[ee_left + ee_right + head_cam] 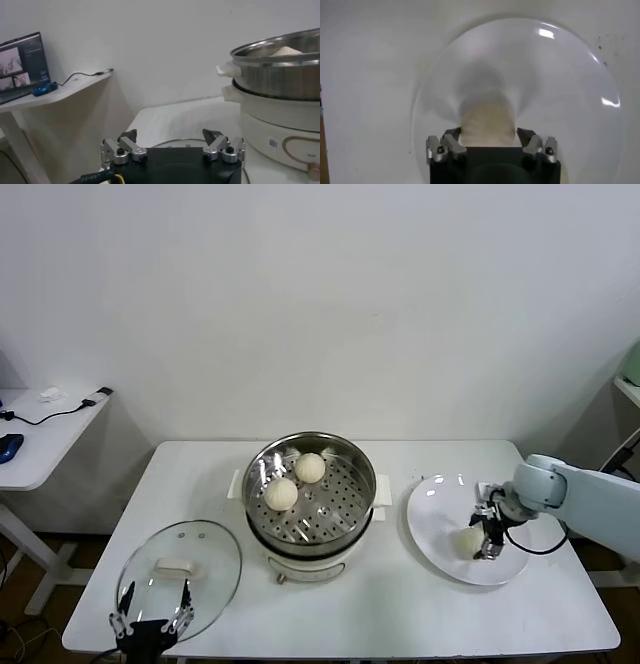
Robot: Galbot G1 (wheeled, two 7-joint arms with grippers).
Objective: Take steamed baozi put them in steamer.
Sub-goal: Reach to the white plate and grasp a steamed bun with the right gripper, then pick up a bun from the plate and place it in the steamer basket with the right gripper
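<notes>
Right claw (487, 536), lower right of the head view, straddles a baozi (467, 540) on the plate (440, 494), fingers part-closed. Squeeze too hard and you dent it; too softly and it drops short of the steamer (310, 484), frame centre.

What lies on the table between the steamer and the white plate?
Nothing: in the head view, bare table separates the steamer from the white plate.

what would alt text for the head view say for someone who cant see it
The right gripper is down on a white plate with its jaws around a baozi, at the right of a white table. At centre a steel steamer holds two baozi; a glass lid lies left, by the idle, open left gripper.
</notes>
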